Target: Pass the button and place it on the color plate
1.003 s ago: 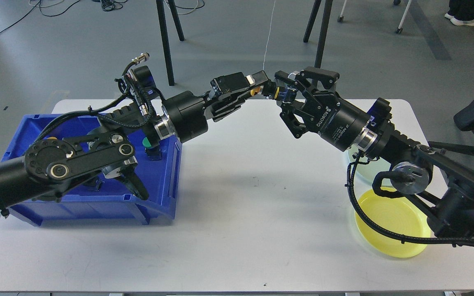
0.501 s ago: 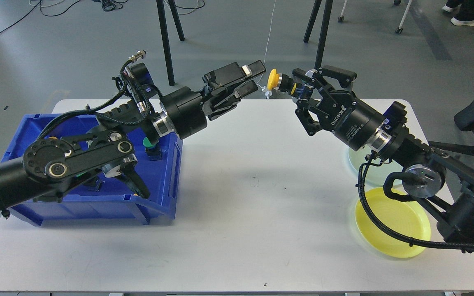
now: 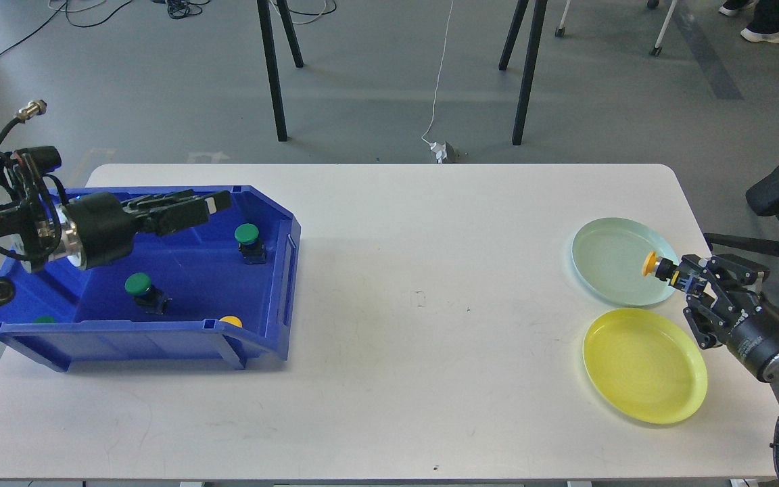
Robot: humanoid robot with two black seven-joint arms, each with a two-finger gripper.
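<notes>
My right gripper (image 3: pixel 675 273) is shut on a yellow-capped button (image 3: pixel 650 264) and holds it over the right part of the pale green plate (image 3: pixel 606 260). The yellow plate (image 3: pixel 643 365) lies just in front of it. My left gripper (image 3: pixel 217 201) is empty with its fingers close together, above the blue bin (image 3: pixel 254 338) at the left. In the bin lie two green buttons (image 3: pixel 247 234) (image 3: pixel 138 284) and a yellow one (image 3: pixel 230 321) near the front wall; another green cap shows at the bin's left front corner.
Both plates sit near the table's right edge. Chair and stand legs stand on the floor behind the table, with a white cable. A dark chair is at the far right.
The two arms have drawn apart from the middle. The right gripper carried the yellow button down to the right over the pale green plate. The left gripper drew back over the bin.
</notes>
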